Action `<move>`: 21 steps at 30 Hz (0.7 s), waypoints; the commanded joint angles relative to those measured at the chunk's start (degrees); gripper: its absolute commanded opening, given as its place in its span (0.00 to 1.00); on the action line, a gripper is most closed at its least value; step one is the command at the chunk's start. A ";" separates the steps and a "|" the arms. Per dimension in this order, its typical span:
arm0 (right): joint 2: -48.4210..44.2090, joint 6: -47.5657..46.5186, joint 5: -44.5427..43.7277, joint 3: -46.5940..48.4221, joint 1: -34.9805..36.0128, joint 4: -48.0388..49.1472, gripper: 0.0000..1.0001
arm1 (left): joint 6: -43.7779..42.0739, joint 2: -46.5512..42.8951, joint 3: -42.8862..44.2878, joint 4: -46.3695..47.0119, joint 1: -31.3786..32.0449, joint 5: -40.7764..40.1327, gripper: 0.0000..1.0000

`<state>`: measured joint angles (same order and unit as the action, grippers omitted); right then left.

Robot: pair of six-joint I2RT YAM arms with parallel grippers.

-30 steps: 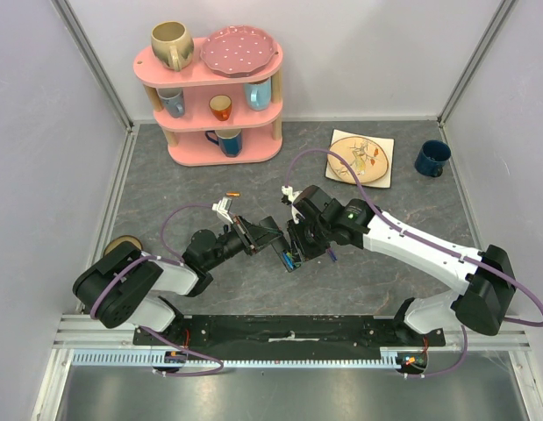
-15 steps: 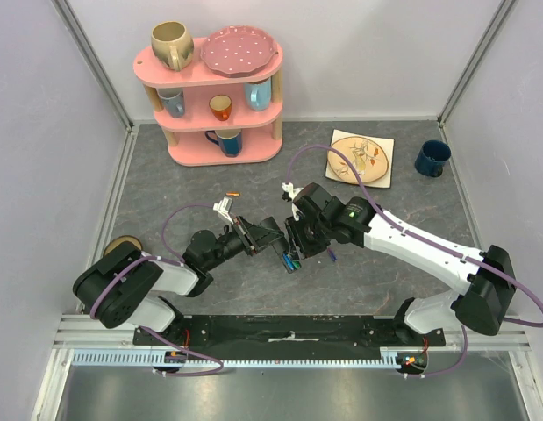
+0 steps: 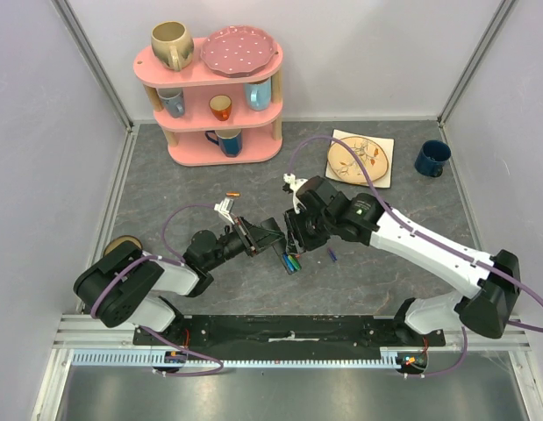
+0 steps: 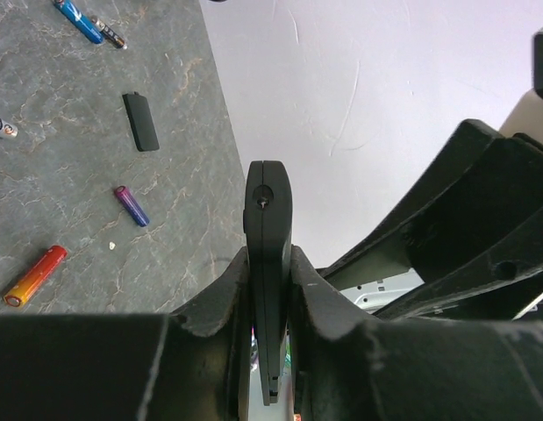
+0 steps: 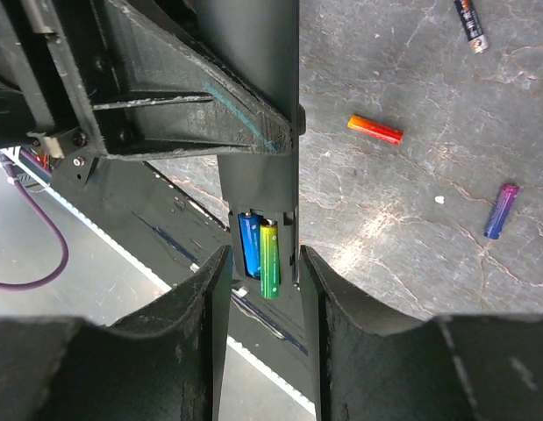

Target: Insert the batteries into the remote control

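Between the pressed-together pads of the left hand (image 4: 268,267), pinching the remote control (image 4: 268,206) by its two flat faces, edge-on to the wrist camera, and holding it up off the desk (image 4: 69,175). Straddling the remote's open end with the right hand (image 5: 264,256), fingers spread to either side of the battery bay; not managing to tell from these views whether touching its edges or just beside them.

Showing, inside the open bay, a blue battery (image 5: 248,243) and a green battery (image 5: 269,259) lying side by side, the blue one apparently seated, the green one not yet, reaching slightly further out. Judging the loading itself as nearly done, assuming a two-cell bay. Probably leaving only the pressing home and the refitting of the black battery cover (image 4: 141,121), lying flat on the desk well apart from the remote.

Leaving spare cells scattered on the desk: an orange battery (image 5: 375,129), a purple battery (image 5: 500,210) and a dark battery (image 5: 469,22).

Finding no brand or label readable anywhere; noticing only an orange band and pale print on the dark battery, too small for reading.
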<state>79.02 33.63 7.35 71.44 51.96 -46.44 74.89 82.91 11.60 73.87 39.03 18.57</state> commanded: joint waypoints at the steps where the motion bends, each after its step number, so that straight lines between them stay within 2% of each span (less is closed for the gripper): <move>1: -4.84 -0.32 -3.30 2.13 -0.11 1.08 0.43 | 0.69 0.84 0.27 21.50 0.26 1.38 0.02; 4: -9.75 -0.32 -6.99 -2.08 -0.11 6.60 0.43 | 1.92 1.28 0.88 21.50 0.00 3.04 0.02; 7: -17.22 -1.02 -8.94 -10.94 -0.11 17.31 0.46 | 3.68 1.99 1.59 21.50 -0.44 5.33 0.02; 8: -21.50 -0.93 -9.02 -16.37 -0.11 23.52 0.47 | 4.38 2.08 1.68 21.50 -0.53 5.77 0.02; 11: -27.76 1.09 -8.94 -24.30 -0.20 31.64 0.56 | 5.08 1.55 1.76 21.50 -0.71 7.09 0.02; 12: -28.39 1.44 -8.85 -25.11 -0.28 31.93 0.64 | 5.17 1.20 1.76 21.50 -0.79 7.36 0.02; 15: -28.31 1.00 -4.38 -26.35 -0.46 32.37 0.70 | 5.70 -0.20 1.94 21.50 -1.06 7.89 0.02; 21: -30.68 1.88 0.99 -31.70 -0.46 38.60 0.73 | 7.90 -1.18 3.25 21.50 -1.76 8.33 0.02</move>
<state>50.89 34.83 4.75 42.87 51.62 -16.36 79.50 83.35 12.16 73.87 37.93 25.45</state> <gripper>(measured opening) 0.724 0.240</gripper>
